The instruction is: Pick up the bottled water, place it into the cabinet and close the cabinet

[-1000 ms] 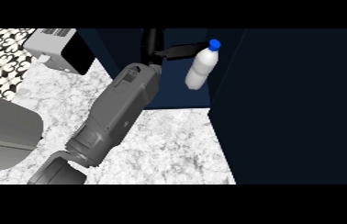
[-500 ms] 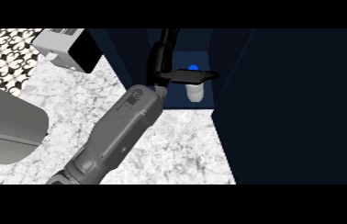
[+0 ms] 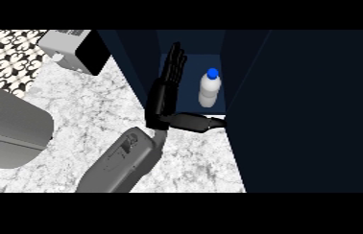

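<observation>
The bottled water (image 3: 208, 90), white with a blue cap, stands upright on the floor of the dark blue cabinet (image 3: 205, 48), between its two side walls. My left hand (image 3: 166, 91) reaches into the cabinet just left of the bottle. Its fingers are straight and point to the back, and its thumb (image 3: 200, 122) sticks out to the right, in front of the bottle's base. The hand is open and a narrow gap separates it from the bottle. The cabinet's dark door (image 3: 297, 113) fills the right of the view. My right hand does not show.
A white and black box-shaped appliance (image 3: 74, 51) stands at the back left on the marbled counter (image 3: 191, 166). A large grey rounded object (image 3: 21, 132) sits at the left edge. A patterned wall (image 3: 18, 51) runs behind.
A second ago the bottle hung tilted at my left hand. It now stands upright in the cabinet, and the hand has let go and straightened its fingers beside it.
</observation>
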Available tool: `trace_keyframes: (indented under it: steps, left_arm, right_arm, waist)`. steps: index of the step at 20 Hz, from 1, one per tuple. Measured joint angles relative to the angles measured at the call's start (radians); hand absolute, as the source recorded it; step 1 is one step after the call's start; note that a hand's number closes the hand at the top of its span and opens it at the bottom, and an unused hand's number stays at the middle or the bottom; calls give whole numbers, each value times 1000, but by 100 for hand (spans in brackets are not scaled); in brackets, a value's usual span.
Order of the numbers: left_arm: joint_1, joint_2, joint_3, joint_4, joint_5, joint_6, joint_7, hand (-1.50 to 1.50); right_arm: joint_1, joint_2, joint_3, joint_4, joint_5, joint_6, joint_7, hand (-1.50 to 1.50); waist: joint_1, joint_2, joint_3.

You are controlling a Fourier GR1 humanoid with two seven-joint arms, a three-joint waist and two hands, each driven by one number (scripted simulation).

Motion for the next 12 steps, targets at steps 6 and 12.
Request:
trace_keyframes:
  steps: [6, 12]
  left_arm:
    - [190, 67, -61, -240, -18, 18, 47, -150]
    - [346, 145, -85, -400, -25, 6, 44, -150]
  right_arm:
    - [-2, -20, 57, -3, 8, 34, 18, 150]
    - [-25, -83, 154, -10, 21, 97, 36, 150]
  waist:
    - [1, 1, -1]
    - [4, 2, -6]
